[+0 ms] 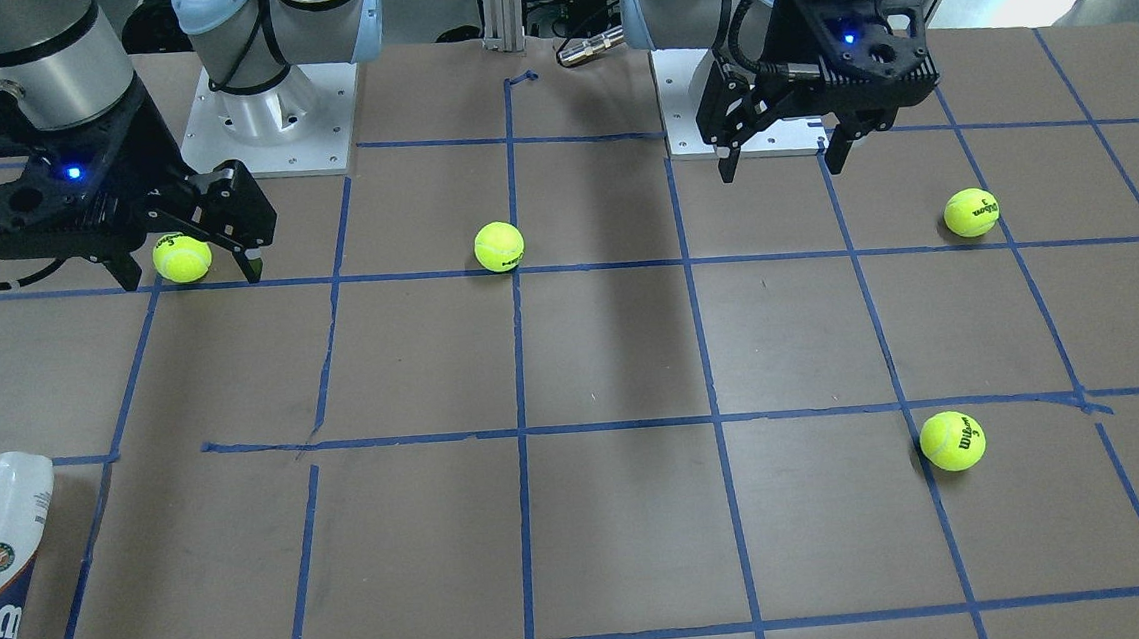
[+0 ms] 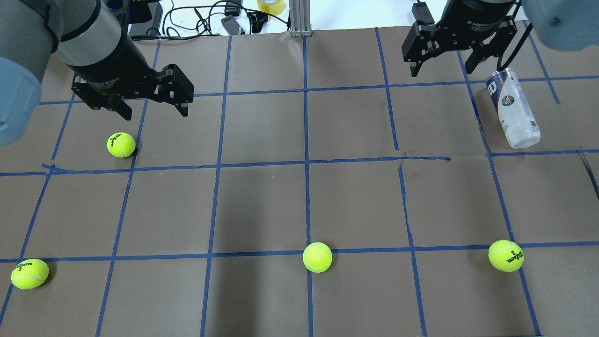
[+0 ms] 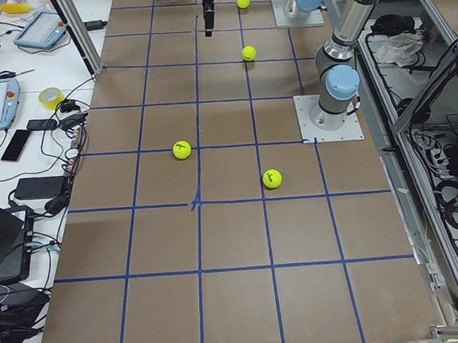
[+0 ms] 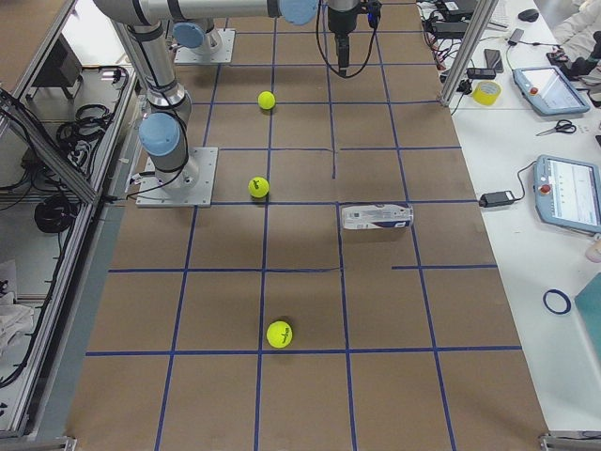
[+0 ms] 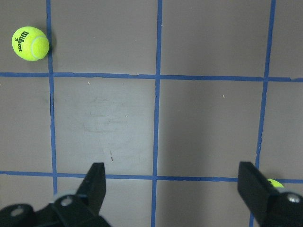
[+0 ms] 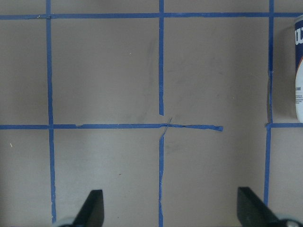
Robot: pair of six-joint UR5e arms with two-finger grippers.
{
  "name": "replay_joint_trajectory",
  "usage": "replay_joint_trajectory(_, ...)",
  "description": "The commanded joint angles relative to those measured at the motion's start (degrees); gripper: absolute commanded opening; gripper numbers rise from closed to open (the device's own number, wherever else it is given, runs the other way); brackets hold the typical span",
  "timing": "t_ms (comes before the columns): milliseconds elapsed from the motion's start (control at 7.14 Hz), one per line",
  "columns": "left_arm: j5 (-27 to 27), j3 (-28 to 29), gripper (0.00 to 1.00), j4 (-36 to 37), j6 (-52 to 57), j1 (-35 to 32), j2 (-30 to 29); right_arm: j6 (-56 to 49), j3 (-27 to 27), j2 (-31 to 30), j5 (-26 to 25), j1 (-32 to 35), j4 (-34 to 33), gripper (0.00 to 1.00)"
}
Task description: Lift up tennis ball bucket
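Tennis ball bucket [image 2: 512, 108] lying on side on table [image 2: 262, 201] — untouched. Right gripper [image 2: 442, 70] near it, jaws spread wide. Left gripper [image 2: 155, 112] — jaws spread wide, empty.

Brown paper-covered bench [image 2: 262, 206]: blue tape lines in a square grid.
Round yellow-green felt tennis balls [image 2: 317, 257]: black lettering.
Far right, clear plastic cylindrical tennis-ball can [image 2: 513, 110]: white label, navy band with white W, round green-and-orange emblem.
Two-finger left pincer [image 2: 155, 113] and right pincer [image 2: 442, 71]: black.

Right edge crops tennis ball bucket [image 6: 299, 66]
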Motion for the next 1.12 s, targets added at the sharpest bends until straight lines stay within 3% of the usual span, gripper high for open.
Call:
replay_joint_trajectory(0,0.0,0.0,1.00,0.0,0.0,0.0,0.0,0.2,0.0,0.0,-0.5,0.0,-0.1,1.00)
replay_joint_trajectory(981,0.0,0.0,1.00,0.0,0.0,0.0,0.0,1.1,-0.6,2.7,-1.0,-1.7,-0.4,1.00)
